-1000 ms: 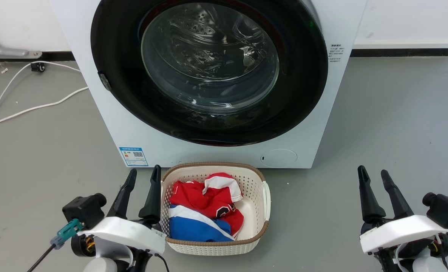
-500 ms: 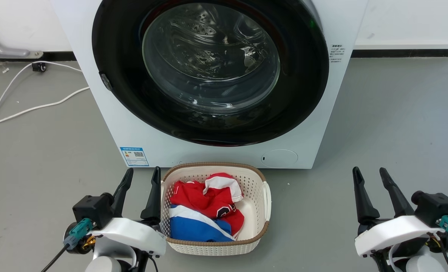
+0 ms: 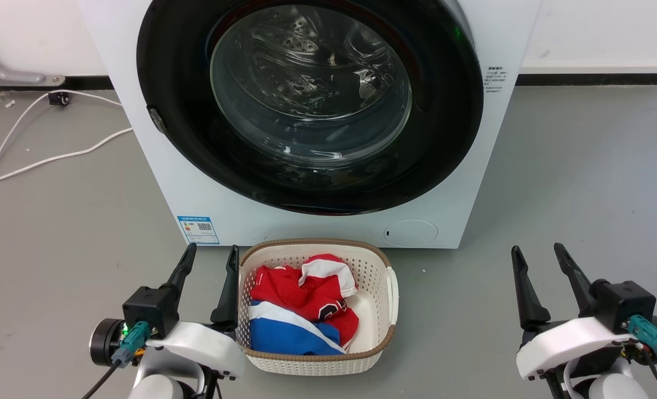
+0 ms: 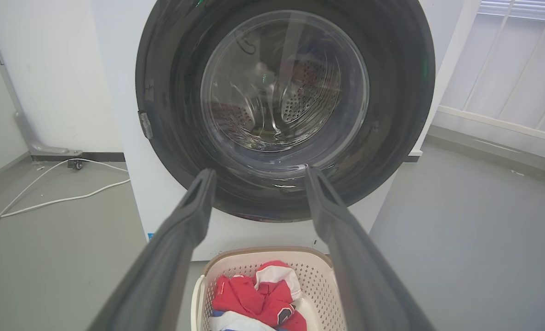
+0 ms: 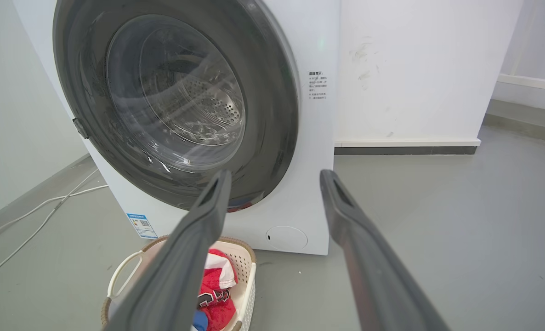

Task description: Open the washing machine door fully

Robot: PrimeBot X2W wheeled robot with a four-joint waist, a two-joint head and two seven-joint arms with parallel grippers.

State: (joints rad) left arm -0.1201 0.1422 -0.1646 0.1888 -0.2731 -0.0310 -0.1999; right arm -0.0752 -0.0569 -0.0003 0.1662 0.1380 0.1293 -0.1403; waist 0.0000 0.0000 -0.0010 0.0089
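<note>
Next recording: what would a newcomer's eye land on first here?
The large round glossy black washing machine door with its bulging clear glass window dominates the upper middle of the head view, apparently shut against the white machine. Right before it on the grey floor sits a cream perforated plastic basket holding red, white and blue clothes. The left gripper and right gripper, both open and empty, point up from the lower corners.
</note>
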